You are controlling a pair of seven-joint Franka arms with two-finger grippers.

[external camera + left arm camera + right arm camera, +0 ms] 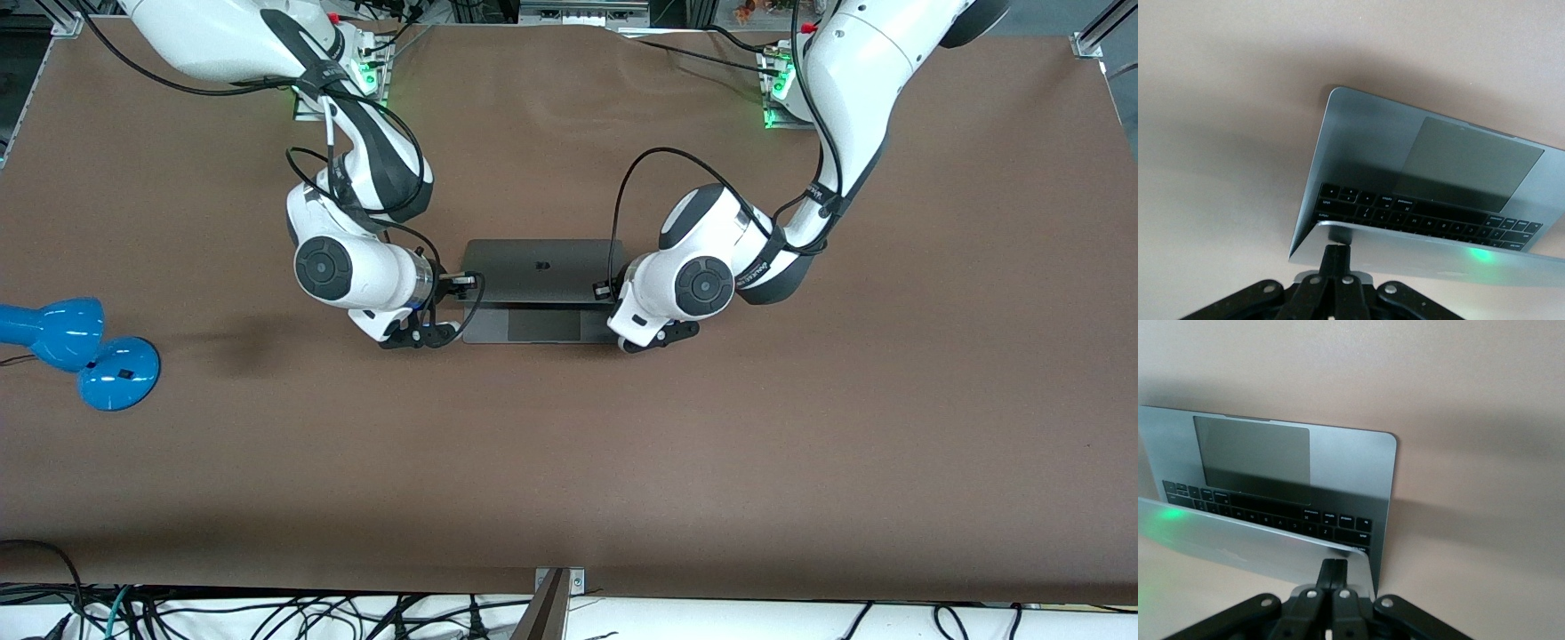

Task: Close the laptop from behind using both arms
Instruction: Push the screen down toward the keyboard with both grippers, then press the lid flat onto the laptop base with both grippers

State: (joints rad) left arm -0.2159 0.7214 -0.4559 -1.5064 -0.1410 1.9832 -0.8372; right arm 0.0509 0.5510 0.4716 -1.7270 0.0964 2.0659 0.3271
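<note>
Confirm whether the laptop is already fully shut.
No. The laptop's lid is tilted partway down, with keyboard and trackpad showing beneath it in both wrist views.

High front view; close wrist views

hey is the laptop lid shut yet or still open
Partly open. The laptop lid leans low over the keyboard, which shows under it in both wrist views. The left gripper and right gripper, fingers together, press the lid's corners.

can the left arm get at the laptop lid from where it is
Probably yes: the left gripper, fingers together, already sits against the corner of the laptop lid, and nothing stands between them.
</note>
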